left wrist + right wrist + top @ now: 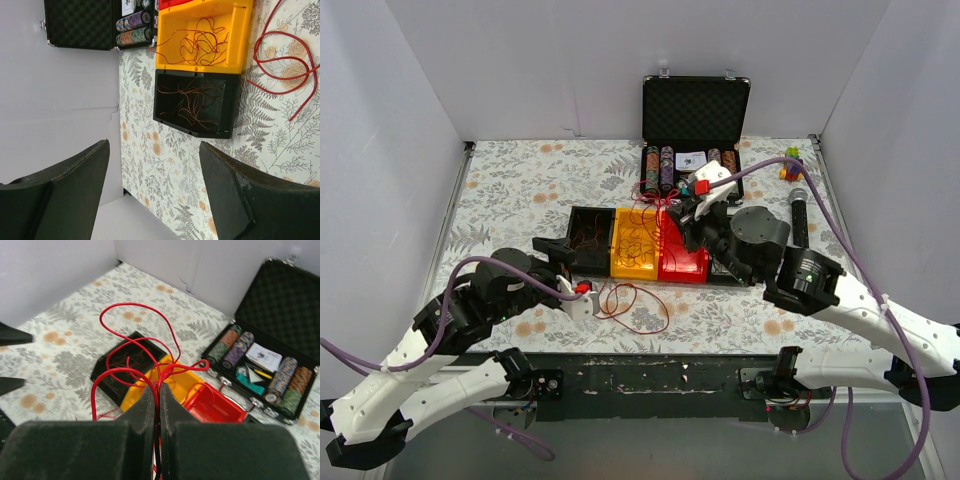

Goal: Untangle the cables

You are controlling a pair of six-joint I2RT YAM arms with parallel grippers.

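- Right gripper [157,410] pinches red cables [131,347], loops reaching left over the yellow bin [182,380].
- Left gripper [152,150] hangs spread; loose red cable [638,308] lies left-to-right beside it.

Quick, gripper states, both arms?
Left gripper: open, nothing between its fingers.
Right gripper: shut on the red cables, which loop up out of it.
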